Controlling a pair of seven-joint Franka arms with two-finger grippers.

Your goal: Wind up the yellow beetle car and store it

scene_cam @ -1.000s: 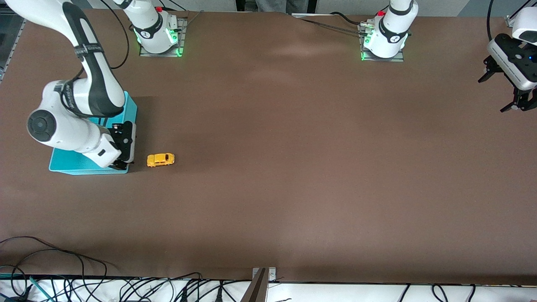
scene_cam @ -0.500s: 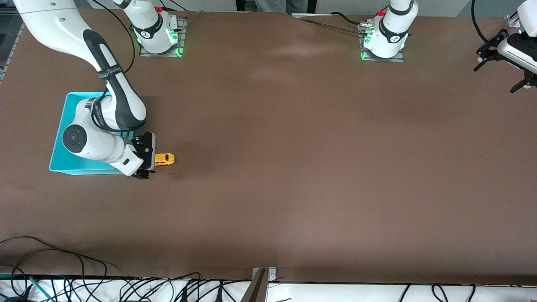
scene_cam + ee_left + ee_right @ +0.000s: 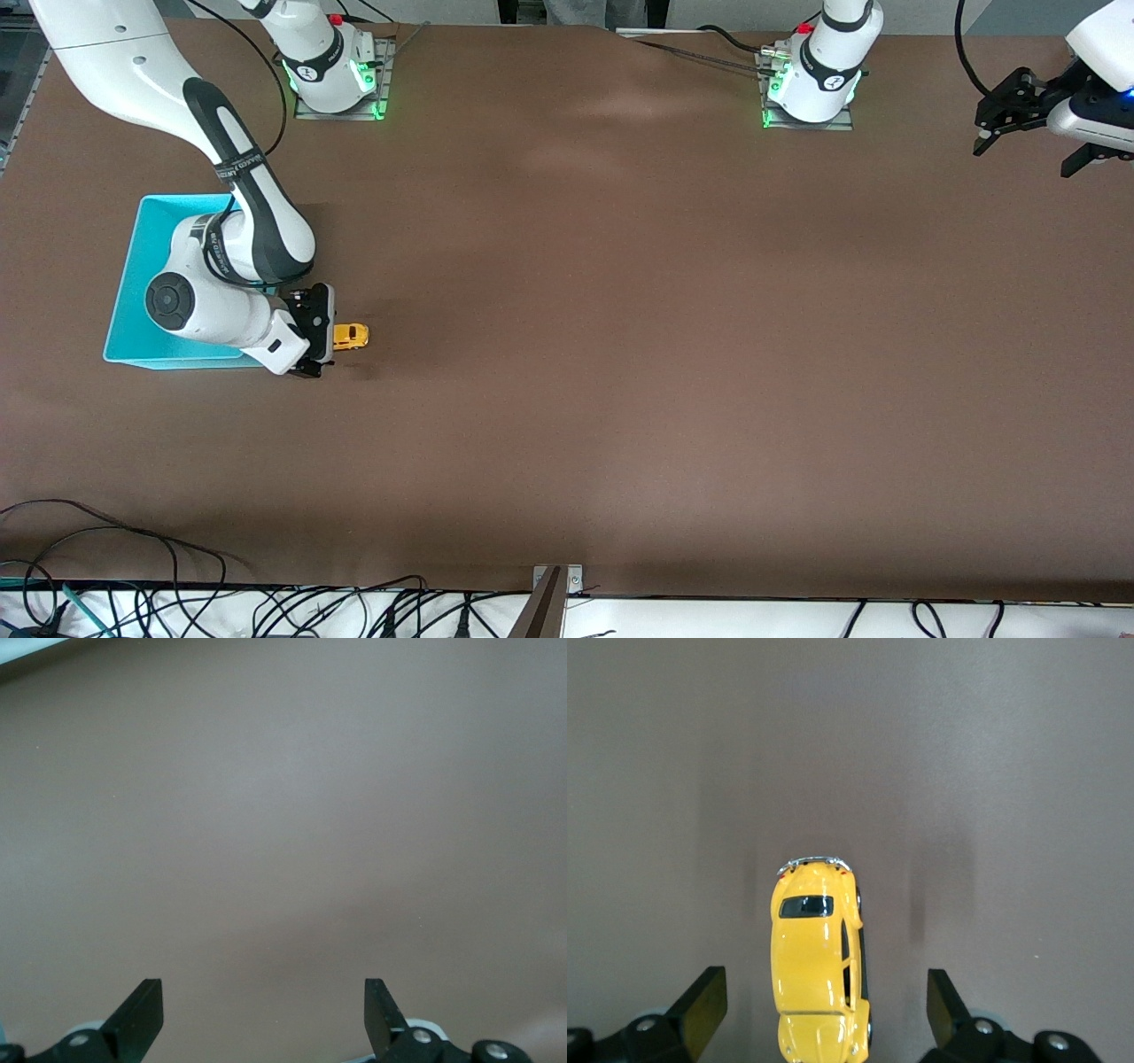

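The yellow beetle car point(image 3: 352, 336) stands on the brown table beside the turquoise bin point(image 3: 127, 297), toward the right arm's end. My right gripper point(image 3: 321, 339) is down at the car's bin-side end, open. In the right wrist view the car point(image 3: 818, 961) lies lengthwise between the two fingers of the right gripper point(image 3: 826, 1010), with a gap on each side and no contact. My left gripper point(image 3: 1021, 161) hangs open over the table's edge at the left arm's end, holding nothing. The left wrist view shows the left gripper point(image 3: 261, 1014) above bare table only.
The right arm's elbow and forearm point(image 3: 221, 266) overhang the bin. Both arm bases point(image 3: 332, 66) point(image 3: 815, 75) stand along the table's top edge. Loose cables point(image 3: 133, 567) lie along the edge nearest the camera, and a metal bracket point(image 3: 554, 589) sits at its middle.
My right gripper has moved off the bin's corner to the car and now straddles its end. My left gripper has swung up and turned, staying at its end of the table.
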